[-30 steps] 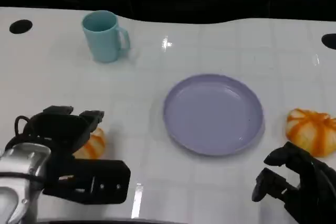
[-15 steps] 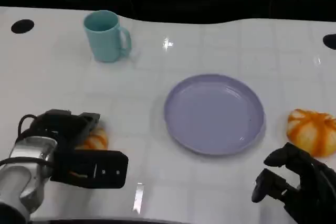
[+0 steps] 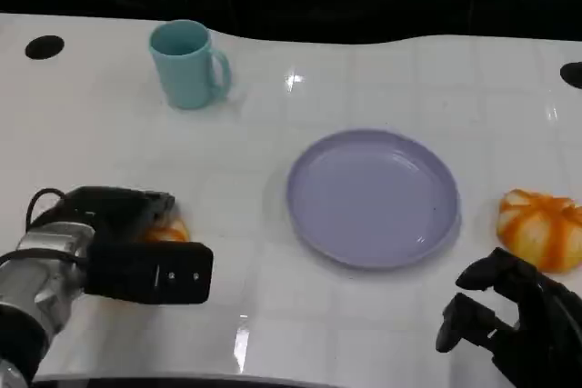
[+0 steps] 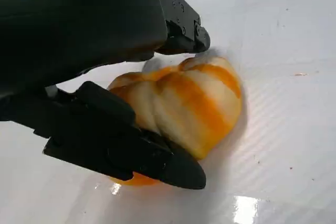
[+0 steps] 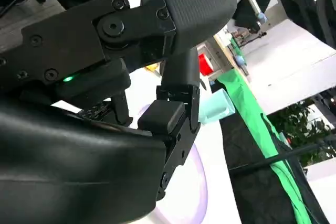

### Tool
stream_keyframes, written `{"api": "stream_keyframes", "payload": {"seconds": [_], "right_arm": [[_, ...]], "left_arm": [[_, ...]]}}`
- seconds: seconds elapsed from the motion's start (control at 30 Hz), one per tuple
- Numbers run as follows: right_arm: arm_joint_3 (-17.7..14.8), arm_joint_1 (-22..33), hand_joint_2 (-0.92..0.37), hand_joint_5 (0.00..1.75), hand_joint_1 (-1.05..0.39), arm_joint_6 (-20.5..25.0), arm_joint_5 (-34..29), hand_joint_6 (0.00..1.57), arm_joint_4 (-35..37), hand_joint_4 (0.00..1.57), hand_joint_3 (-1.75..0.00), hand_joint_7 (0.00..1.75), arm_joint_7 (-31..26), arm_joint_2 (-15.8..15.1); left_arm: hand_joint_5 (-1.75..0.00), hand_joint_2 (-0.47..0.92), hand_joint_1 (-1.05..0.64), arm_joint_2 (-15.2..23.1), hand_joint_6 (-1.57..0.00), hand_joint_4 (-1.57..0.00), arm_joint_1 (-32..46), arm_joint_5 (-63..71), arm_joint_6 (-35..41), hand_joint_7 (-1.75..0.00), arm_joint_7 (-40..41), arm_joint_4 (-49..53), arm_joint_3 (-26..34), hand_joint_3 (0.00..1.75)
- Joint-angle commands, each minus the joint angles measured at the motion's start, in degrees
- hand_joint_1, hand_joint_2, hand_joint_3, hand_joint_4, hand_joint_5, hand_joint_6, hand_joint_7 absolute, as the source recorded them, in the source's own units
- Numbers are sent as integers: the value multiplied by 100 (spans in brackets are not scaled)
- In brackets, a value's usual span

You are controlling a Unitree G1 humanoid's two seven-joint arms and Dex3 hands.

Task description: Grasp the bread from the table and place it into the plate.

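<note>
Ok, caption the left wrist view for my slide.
Left hand closing its black fingers around an orange-striped bread roll on the white table.

My left silver forearm (image 3: 32, 283) comes in low at the near left edge. Its black many-fingered left hand (image 3: 127, 243) is lying flat, palm down, fingers reaching right. In the left wrist view the left hand (image 4: 105, 72) has its fingers (image 4: 126, 145) closing around a striped orange-and-cream bun (image 4: 184, 103), touching it on both sides. My black right hand (image 3: 514, 320) sits at the near right corner, fingers curled in, holding nothing. Right wrist view shows the right hand (image 5: 131, 77) with fingers bent.
</note>
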Motion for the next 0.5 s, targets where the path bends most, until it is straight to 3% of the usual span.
{"api": "stream_keyframes", "payload": {"seconds": [0.03,0.07,0.1,0.17,0.27,0.5], "right_arm": [[-37,-1,-92,154,-53,-20,44,80,-43,73,-20,105,82,-73],[-39,10,-92,154,-53,-13,45,80,-58,73,-20,105,64,-65],[-40,18,-92,153,-53,-7,41,80,-71,73,-20,105,47,-61],[-44,41,-92,153,-53,-20,36,80,-89,73,-19,105,24,-42],[-48,51,-92,154,-52,-34,41,79,-76,72,-19,107,8,-11],[-43,49,-92,155,-51,-28,0,79,-90,72,-19,108,-43,23]], "left_arm": [[-157,92,-33,-126,-106,-67,57,-174,-192,-27,1009,382,72,16],[-166,91,-31,-124,-99,-72,82,-188,-354,-68,1341,445,71,24],[-171,91,-27,-120,-79,-79,93,-196,-483,-131,1582,506,57,34],[-174,92,-26,-115,-66,-81,106,-258,-708,-163,1943,596,72,49],[-175,92,-25,-134,-61,-82,104,-365,-906,-173,2273,706,115,65],[-175,85,-25,-180,-59,-84,119,-387,-1238,-175,3046,802,84,69]]}}
